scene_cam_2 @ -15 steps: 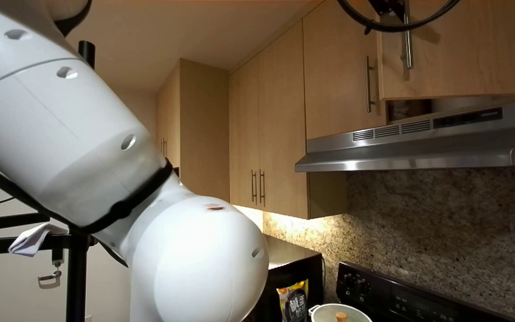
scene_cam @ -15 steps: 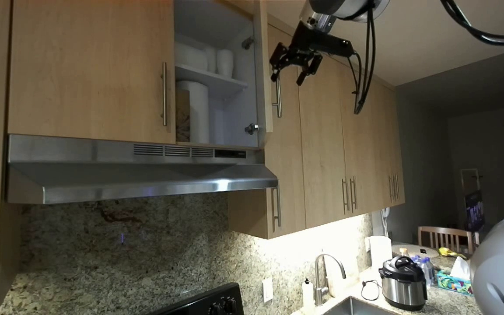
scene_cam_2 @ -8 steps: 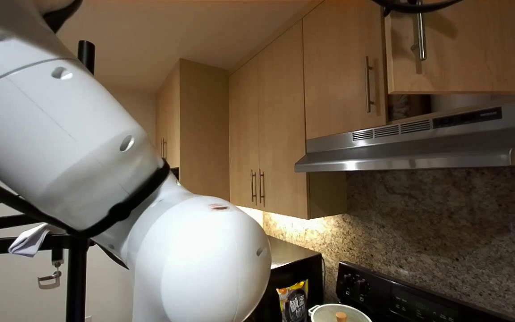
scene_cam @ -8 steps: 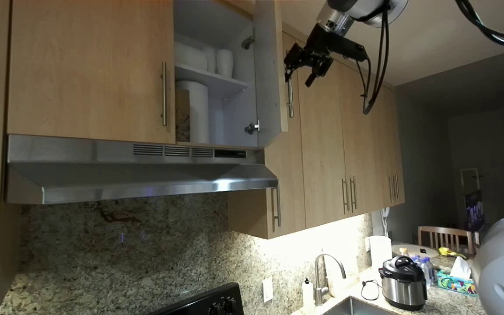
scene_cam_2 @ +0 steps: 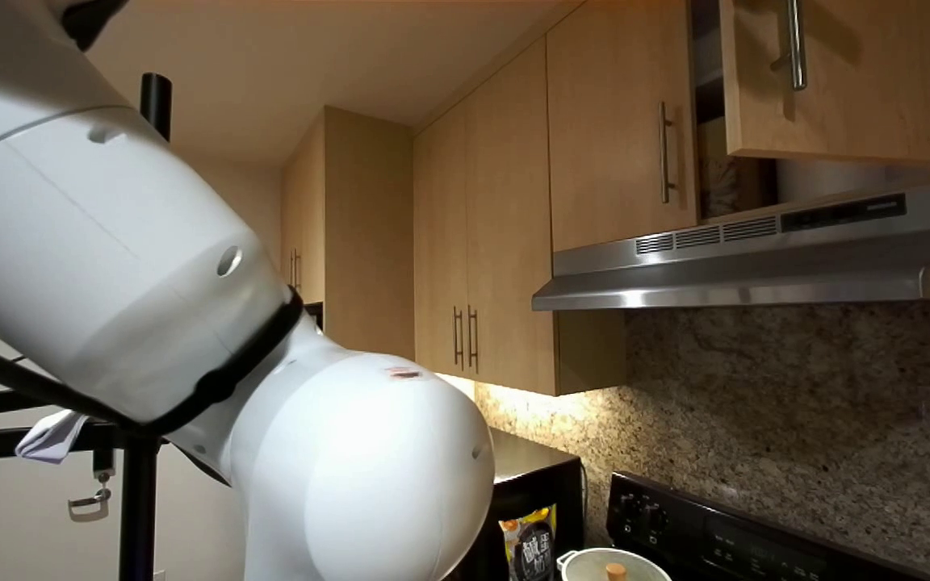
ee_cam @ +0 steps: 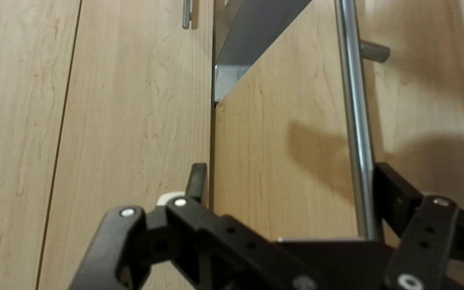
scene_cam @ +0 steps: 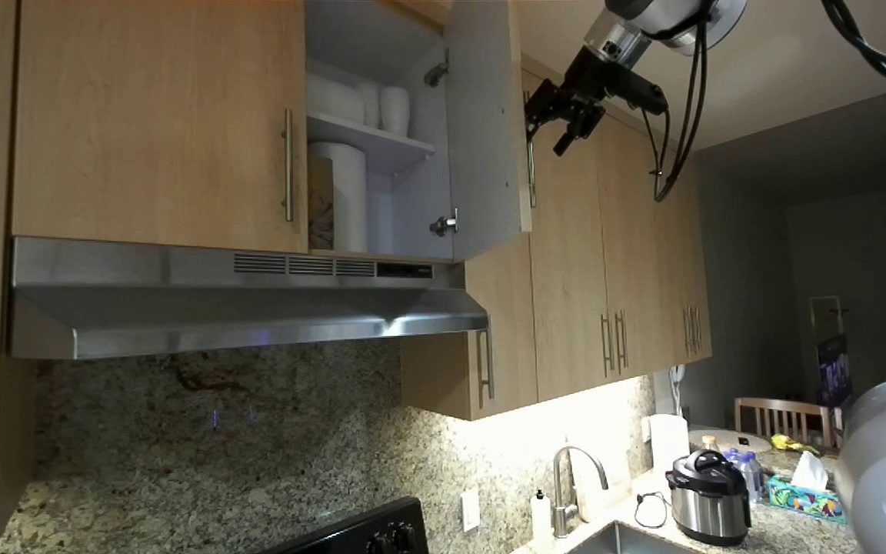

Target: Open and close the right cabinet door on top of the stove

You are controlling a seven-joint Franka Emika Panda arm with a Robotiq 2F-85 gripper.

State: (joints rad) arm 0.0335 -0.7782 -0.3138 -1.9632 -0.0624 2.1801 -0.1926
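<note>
Nearest, in the wrist view: the gripper (ee_cam: 294, 179) has its fingers spread wide, with nothing pinched between them. The right-of-frame finger (ee_cam: 397, 197) lies along the right side of the steel bar handle (ee_cam: 355, 100) and appears to touch it; the left-of-frame finger stands well apart from the bar.

Next in depth: the right cabinet door (scene_cam: 489, 138), filling the right half of the wrist frame and, in an exterior view, standing at upper centre. It is swung out on its hinges, whitish inner face exposed.

Farther: the range hood (scene_cam: 258, 308), left to centre of that frame. Beyond: the cabinet shelf (scene_cam: 370, 135), upper centre, and the dark back edge of the stove (scene_cam: 370, 531), bottom centre.

Step in hand (judged): opening, well advanced, by hooking rather than grasping. Closing is not yet done.

Next move (judged): draw the bar along the hinge arc to full opening, then clear the finger and push the outer face closed.

Caution: an unpinched bar may slip off the finger.
</note>
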